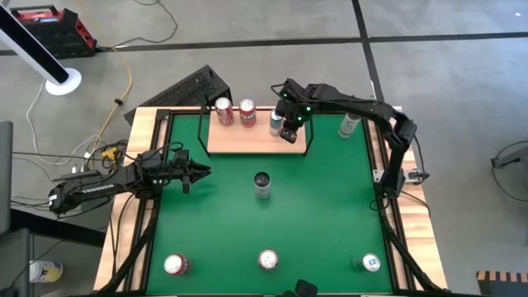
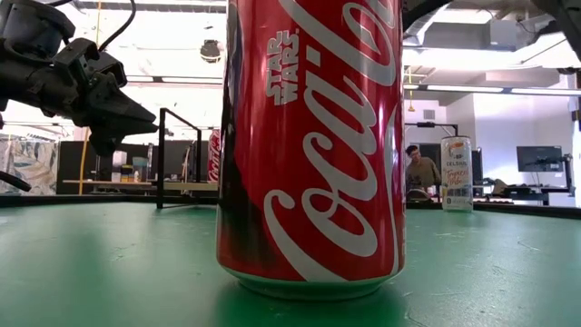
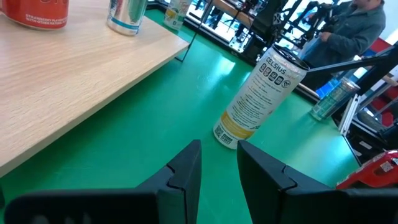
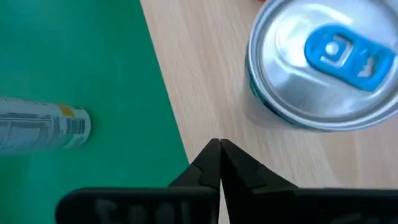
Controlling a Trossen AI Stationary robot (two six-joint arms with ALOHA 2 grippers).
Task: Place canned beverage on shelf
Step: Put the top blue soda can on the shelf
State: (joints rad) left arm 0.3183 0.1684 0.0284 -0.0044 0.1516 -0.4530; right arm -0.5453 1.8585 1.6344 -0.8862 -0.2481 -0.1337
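Observation:
The shelf [image 1: 256, 140], a light-wood board with black rails, lies at the far middle of the green table. On it stand two red cans [image 1: 223, 111] [image 1: 247, 113] and a silver can with a blue tab [image 4: 323, 68]. My right gripper [image 4: 219, 155] hangs shut above the board's near edge, beside the silver can [image 1: 275, 121], with nothing between its fingers. A white Celsius can [image 3: 258, 99] stands upright on the felt at the table's middle [image 1: 262, 185]. My left gripper [image 3: 217, 155] waits at the left [image 1: 194, 173], pointing level toward that can, with a narrow gap between its fingers.
Another pale can [image 1: 349, 125] stands on the felt right of the shelf. Three cans stand along the near edge: a red one [image 1: 175, 264], a red Coca-Cola can [image 2: 309, 145] and a blue-topped one [image 1: 370, 262]. A person [image 3: 357, 25] is in the room beyond.

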